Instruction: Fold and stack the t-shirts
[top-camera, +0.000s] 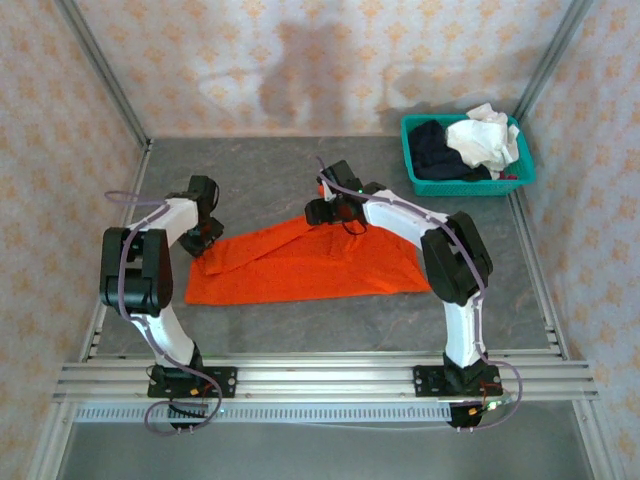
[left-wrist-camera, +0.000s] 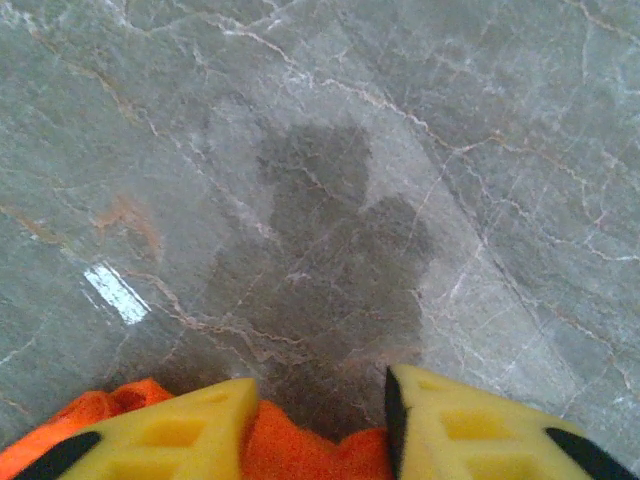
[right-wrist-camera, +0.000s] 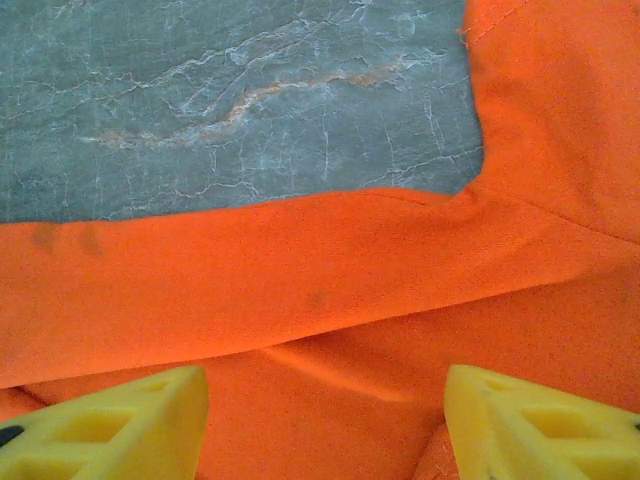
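Orange shirt (top-camera: 300, 265) lay mid-way across the desk (top-camera: 250, 170), partly folded: upper edge turned over in a slanted band, wrinkled, not yet a compact rectangle. No stack begun. White shirt (top-camera: 483, 140) and navy shirt (top-camera: 435, 148) sat crumpled in basket (top-camera: 470, 186), far right corner. Left pincer (left-wrist-camera: 320, 420) at shirt's left corner, cloth bunched between part-spread fingers; grip could not be told. Right pincer (right-wrist-camera: 325, 420) spread wide over top edge, holding nothing.

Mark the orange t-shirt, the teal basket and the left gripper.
orange t-shirt (top-camera: 310, 270), top external view, middle of the spread cloth.
teal basket (top-camera: 470, 186), top external view, its near wall.
left gripper (left-wrist-camera: 318, 400), left wrist view, midway between its yellow fingertips.
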